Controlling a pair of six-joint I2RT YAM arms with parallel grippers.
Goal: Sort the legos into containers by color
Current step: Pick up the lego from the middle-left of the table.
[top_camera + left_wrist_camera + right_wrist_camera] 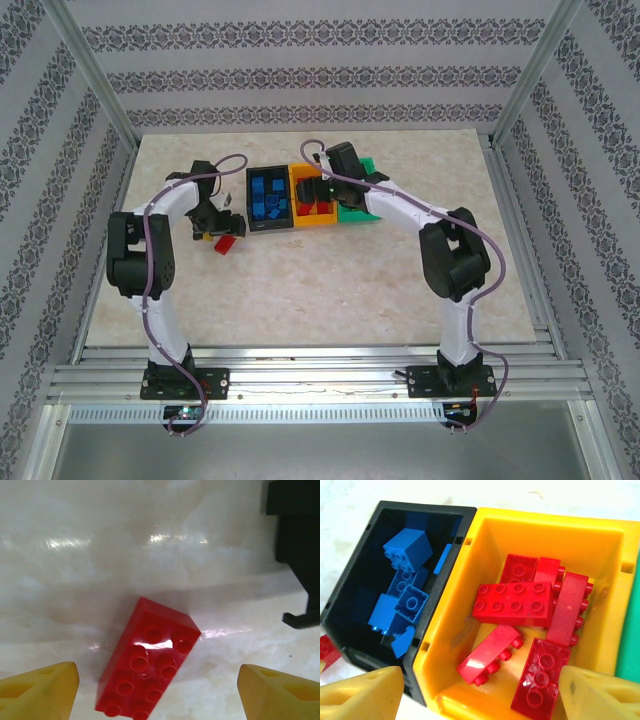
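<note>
Red brick [147, 662]: lies loose on the table [330, 290], studs up, flat on its base, outside the bins and just left of the black bin [427, 507].
Left gripper [160, 694]: spread wide and empty; one yellow fingertip sits at each lower corner of the left wrist view, with the brick between them.
Key relation: the brick is directly under and slightly ahead of the left gripper, touching neither finger.
Long axis: in the left wrist view it runs from lower left to upper right, steep but leaning right, so it sits skewed to the line on which the fingers close.
Judgement on the grasp: the fingers would meet the brick's long sides across its narrow width. A small wrist turn looks needed to square them up, or the brick may twist as they close.
Nearer arm: the left one, clearly; the right arm is well apart from this brick.
Right gripper [482, 695]: spread and holding nothing, hanging over the orange-yellow bin [545, 519].
Bins: blue bricks [407, 547] fill the black bin and red bricks [515, 602] lie in the orange-yellow one. The green bin [631, 645] shows as an edge beside it, its contents hidden.
Destination, as I judge it: the orange-yellow bin, to the brick's right and past the black bin.
</note>
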